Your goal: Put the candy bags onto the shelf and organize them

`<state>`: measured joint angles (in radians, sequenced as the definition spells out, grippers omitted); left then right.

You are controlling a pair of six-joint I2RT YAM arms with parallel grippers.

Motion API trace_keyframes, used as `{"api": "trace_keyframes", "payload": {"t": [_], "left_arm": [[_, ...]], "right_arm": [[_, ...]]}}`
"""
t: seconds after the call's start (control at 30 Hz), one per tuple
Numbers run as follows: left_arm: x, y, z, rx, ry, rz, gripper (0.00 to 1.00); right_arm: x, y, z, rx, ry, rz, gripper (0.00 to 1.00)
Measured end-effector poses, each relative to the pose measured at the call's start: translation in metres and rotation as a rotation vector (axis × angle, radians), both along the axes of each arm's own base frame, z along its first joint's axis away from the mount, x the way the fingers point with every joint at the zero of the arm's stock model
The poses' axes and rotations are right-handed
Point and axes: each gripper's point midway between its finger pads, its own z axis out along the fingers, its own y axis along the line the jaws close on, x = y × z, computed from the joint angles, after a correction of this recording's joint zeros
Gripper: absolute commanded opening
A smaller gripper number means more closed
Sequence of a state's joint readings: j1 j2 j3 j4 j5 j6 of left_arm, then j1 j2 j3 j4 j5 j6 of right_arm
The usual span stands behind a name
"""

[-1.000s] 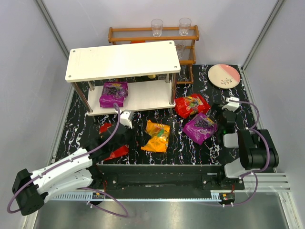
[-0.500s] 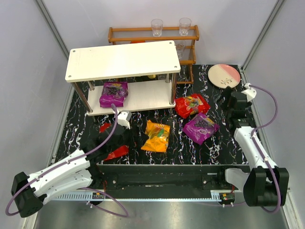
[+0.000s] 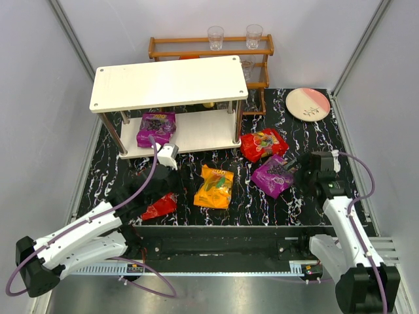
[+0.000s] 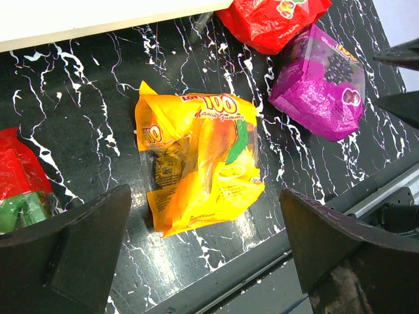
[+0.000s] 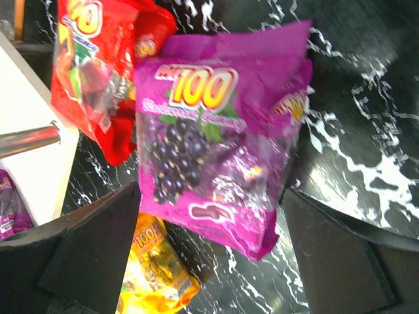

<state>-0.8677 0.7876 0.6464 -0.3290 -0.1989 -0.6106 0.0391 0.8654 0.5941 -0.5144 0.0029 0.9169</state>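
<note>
The white shelf (image 3: 169, 82) stands at the back left, with one purple candy bag (image 3: 156, 129) on its lower board. On the black table lie a red bag (image 3: 263, 144), a purple bag (image 3: 275, 175) (image 5: 216, 131), an orange bag (image 3: 214, 186) (image 4: 196, 163) and a second red bag (image 3: 159, 206) (image 4: 16, 176). My left gripper (image 3: 163, 190) (image 4: 204, 196) hangs open above the table between the left red bag and the orange bag. My right gripper (image 3: 296, 169) (image 5: 209, 216) is open, its fingers on either side of the purple bag's near end, holding nothing.
A brown wooden rack (image 3: 209, 49) with clear glasses stands behind the shelf. A pink and white plate (image 3: 306, 103) lies at the back right. The table's front rail (image 3: 222, 239) runs just below the bags.
My right arm swung out toward the plate, then came in to the purple bag on the table. The left gripper shifted slightly, uncovering more of the left red bag.
</note>
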Motion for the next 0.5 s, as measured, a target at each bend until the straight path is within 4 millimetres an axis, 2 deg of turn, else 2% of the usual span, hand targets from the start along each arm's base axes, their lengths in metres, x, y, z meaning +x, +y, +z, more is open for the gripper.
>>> {"api": "trace_keyframes", "payload": {"t": [0.17,0.27,0.37,0.43,0.5], "left_arm": [[0.0,0.0,0.0,-0.004,0.002,0.003,0.99],[0.0,0.0,0.001,-0.012,0.006,0.007,0.99],[0.0,0.0,0.002,-0.021,0.004,0.011,0.99],[0.0,0.001,0.004,-0.025,0.001,0.013,0.99],[0.0,0.001,0.004,-0.025,-0.001,0.016,0.99]], "right_arm": [[-0.02,0.003,-0.007,0.037,0.05,-0.025,1.0],[-0.029,0.008,-0.025,0.065,0.103,-0.02,1.0],[-0.042,0.014,-0.052,0.103,0.184,-0.014,0.94],[-0.044,0.017,-0.061,0.12,0.206,-0.019,0.81],[-0.038,0.02,-0.061,0.141,0.186,-0.014,0.62]]}}
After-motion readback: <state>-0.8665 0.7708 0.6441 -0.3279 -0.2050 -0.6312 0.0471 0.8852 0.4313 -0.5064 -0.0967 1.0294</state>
